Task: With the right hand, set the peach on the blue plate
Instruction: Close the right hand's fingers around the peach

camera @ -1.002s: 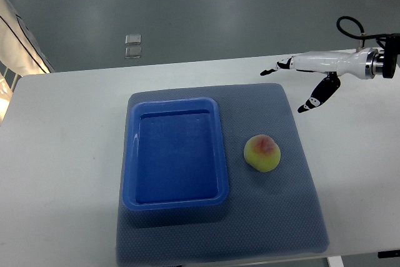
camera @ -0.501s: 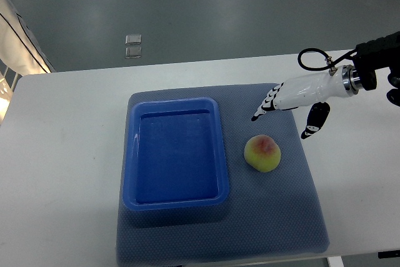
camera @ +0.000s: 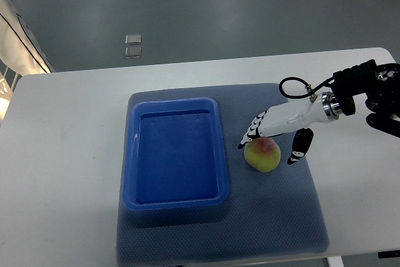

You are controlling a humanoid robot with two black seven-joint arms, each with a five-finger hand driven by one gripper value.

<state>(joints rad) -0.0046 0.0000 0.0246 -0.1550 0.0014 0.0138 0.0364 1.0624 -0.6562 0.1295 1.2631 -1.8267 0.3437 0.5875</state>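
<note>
A yellow-green peach (camera: 264,155) with a red blush lies on the grey-blue mat (camera: 275,217), just right of the blue plate (camera: 175,201), a deep rectangular tray with nothing in it. My right hand (camera: 270,140) reaches in from the right edge and hovers over the peach. Its fingers (camera: 252,132) are spread past the far left side of the fruit and its thumb (camera: 297,148) hangs to the right of it. The hand is open and does not close on the peach. The left arm is out of view.
The mat lies on a white table (camera: 62,154). The table's far edge runs along the top, with grey floor beyond it. A black cable (camera: 294,85) loops above the right wrist.
My right hand has come down and leftward from the table's far right corner to just over the peach. The peach and the plate have not moved.
</note>
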